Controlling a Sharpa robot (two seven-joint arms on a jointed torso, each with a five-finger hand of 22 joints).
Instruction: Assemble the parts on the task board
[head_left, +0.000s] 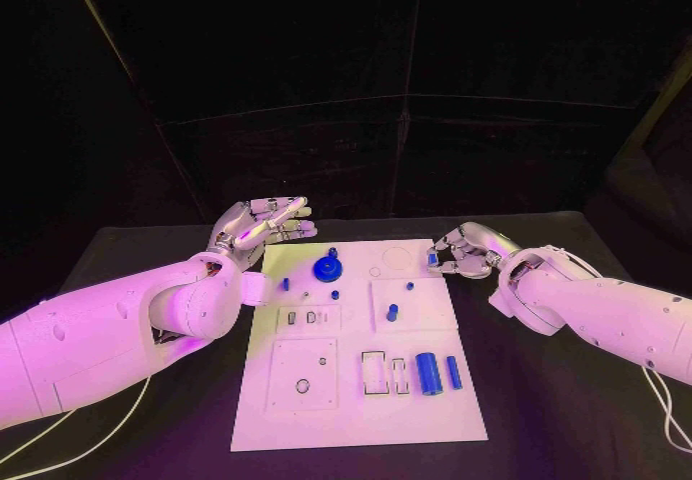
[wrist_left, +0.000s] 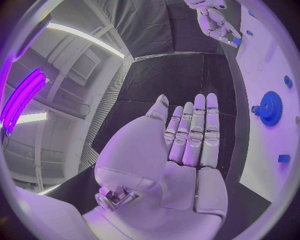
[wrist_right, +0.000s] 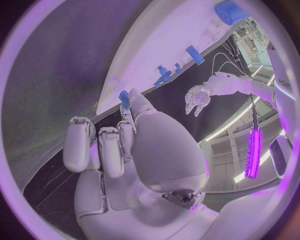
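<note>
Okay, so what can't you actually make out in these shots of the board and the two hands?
- Head view: whether the right hand truly pinches the small blue part at the task board edge; too small.
- Right wrist view: the fingers cover the contact with that part.
- Left wrist view: the circle's rim cuts off most of the board; the blue gear shows, and the left hand holds nothing.

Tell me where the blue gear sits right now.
In the head view the blue gear stands on the far part of the task board, toward its left side, just in front of the open left hand and well left of the right hand.
</note>
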